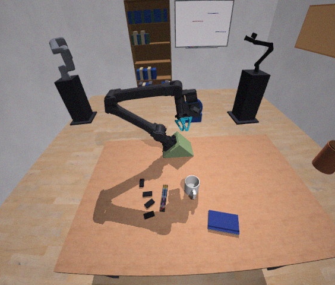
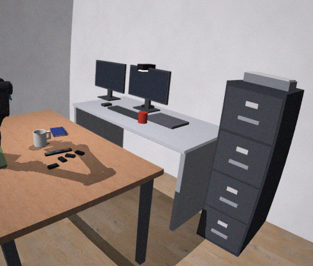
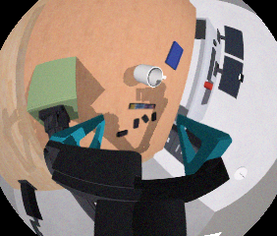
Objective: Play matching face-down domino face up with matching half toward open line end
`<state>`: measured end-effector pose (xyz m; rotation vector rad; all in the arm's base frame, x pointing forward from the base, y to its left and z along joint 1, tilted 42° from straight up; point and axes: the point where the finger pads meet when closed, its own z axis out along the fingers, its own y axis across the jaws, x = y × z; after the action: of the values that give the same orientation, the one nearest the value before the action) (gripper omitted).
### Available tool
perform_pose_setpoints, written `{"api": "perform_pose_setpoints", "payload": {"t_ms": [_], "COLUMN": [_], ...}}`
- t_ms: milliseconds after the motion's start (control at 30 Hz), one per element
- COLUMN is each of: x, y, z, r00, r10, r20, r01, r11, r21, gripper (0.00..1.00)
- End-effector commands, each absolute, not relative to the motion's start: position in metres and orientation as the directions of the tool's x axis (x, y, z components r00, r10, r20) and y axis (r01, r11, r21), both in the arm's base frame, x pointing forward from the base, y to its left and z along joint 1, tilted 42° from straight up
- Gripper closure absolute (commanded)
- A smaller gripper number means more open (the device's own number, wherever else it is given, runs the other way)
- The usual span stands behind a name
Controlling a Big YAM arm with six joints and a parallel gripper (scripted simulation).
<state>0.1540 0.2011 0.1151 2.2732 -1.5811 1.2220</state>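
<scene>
The line of face-up dominoes [image 1: 163,198] [image 2: 58,152] [image 3: 141,106] lies flat, with yellow pips at its arm-side end and reddish pips at its far end; pip counts are too small to read. Several black face-down dominoes lie apart beside it: one nearest the arm base [image 1: 141,182] [image 2: 52,165] [image 3: 122,133], a second [image 1: 147,193] [image 2: 62,159] [image 3: 137,123], a slanted third [image 1: 149,203] [image 2: 70,155] [image 3: 145,118] and one farthest from the base [image 1: 148,215] [image 2: 79,152] [image 3: 154,116]. My gripper [image 1: 184,130] [image 3: 140,118] is open and empty, high above the table and away from the dominoes.
A white mug [image 1: 192,185] [image 2: 40,138] [image 3: 147,75] stands near the line, on the side opposite the loose dominoes. A blue book [image 1: 223,221] [image 2: 59,131] [image 3: 174,55] lies farther out. The green wedge [image 1: 180,148] [image 3: 53,85] is under the arm's base.
</scene>
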Motion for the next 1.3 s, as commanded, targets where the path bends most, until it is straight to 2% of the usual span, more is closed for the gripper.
{"api": "perform_pose_setpoints", "payload": {"t_ms": [0, 233, 467, 500, 800, 1033, 1067, 1267], "x": [0.165, 0.189, 0.189, 0.181, 0.19, 0.19, 0.182, 0.187], "y": [0.211, 0.23, 0.23, 0.209, 0.23, 0.23, 0.21, 0.223], "z": [0.118, 0.119, 0.119, 0.108, 0.119, 0.119, 0.108, 0.116], "r00": [0.078, -0.055, -0.055, -0.026, -0.055, -0.055, -0.029, -0.046], "r10": [-0.798, -0.905, -0.905, -0.872, -0.905, -0.905, -0.874, -0.895], "r20": [0.598, 0.422, 0.422, 0.49, 0.422, 0.422, 0.485, 0.443], "r01": [-0.847, -0.876, -0.876, -0.886, -0.876, -0.876, -0.885, -0.879], "r11": [-0.37, -0.159, -0.159, -0.207, -0.159, -0.159, -0.203, -0.174], "r21": [-0.382, -0.455, -0.455, -0.416, -0.455, -0.455, -0.418, -0.443], "gripper": [0.0, 0.0, 0.0, 0.0, 0.0, 0.0, 0.0, 0.0]}}
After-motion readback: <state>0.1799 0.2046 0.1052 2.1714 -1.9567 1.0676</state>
